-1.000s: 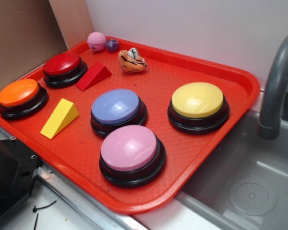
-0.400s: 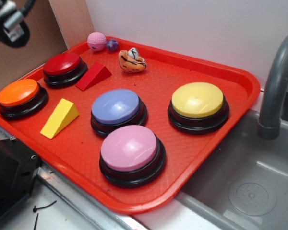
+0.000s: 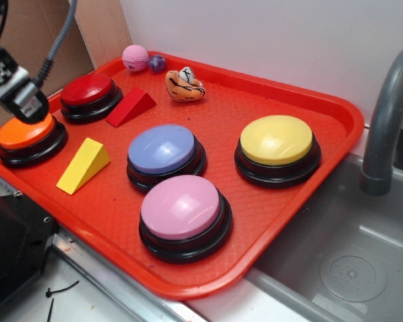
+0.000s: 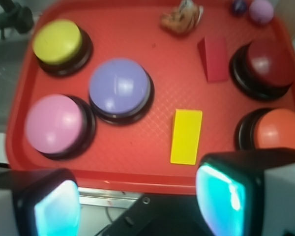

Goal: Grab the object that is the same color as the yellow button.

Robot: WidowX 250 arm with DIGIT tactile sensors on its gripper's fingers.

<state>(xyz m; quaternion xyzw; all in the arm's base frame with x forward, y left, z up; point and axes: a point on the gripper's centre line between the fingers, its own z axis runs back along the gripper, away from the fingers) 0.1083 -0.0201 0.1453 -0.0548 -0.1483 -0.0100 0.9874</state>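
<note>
The yellow wedge [image 3: 84, 164] [image 4: 186, 135] lies on the red tray [image 3: 269, 100] near its front left, between the orange button [image 3: 28, 137] and the lilac button [image 3: 164, 155]. On the tray's right side stands the yellow button [image 3: 277, 148] [image 4: 60, 45]. My gripper [image 3: 17, 90] [image 4: 137, 209] hangs at the far left, above the orange button, a little behind and left of the wedge. In the wrist view its jaws stand wide apart with nothing between them, and the wedge shows just beyond the right pad [image 4: 221, 199].
Also on the tray are a red wedge [image 3: 130, 106], a dark red button [image 3: 89, 96], a pink button [image 3: 185, 216], a pink ball [image 3: 135, 58], a small purple ball [image 3: 157, 64] and an orange plush toy [image 3: 184, 85]. A grey tap [image 3: 387, 121] and sink [image 3: 349, 261] stand right.
The gripper came into view at the upper left and has dropped down toward the orange button. Nothing on the tray has moved.
</note>
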